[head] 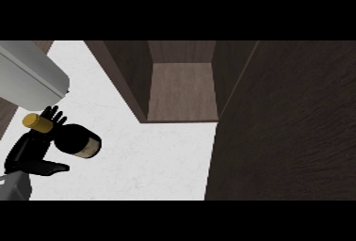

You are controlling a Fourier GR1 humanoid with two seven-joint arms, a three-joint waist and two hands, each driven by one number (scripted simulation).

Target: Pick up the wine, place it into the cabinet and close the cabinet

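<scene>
Currently the left hand [31,148] is open beside the wine [75,140] on the table [160,155], risking collision with the open cabinet [182,92] door [292,132] during transfer.

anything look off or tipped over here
No: the wine bottle is upright. It stands on the table by the open left hand, gold cap toward the view's left, dark base toward the open cabinet. No spill or damage shows. The cabinet door stands wide open.
</scene>
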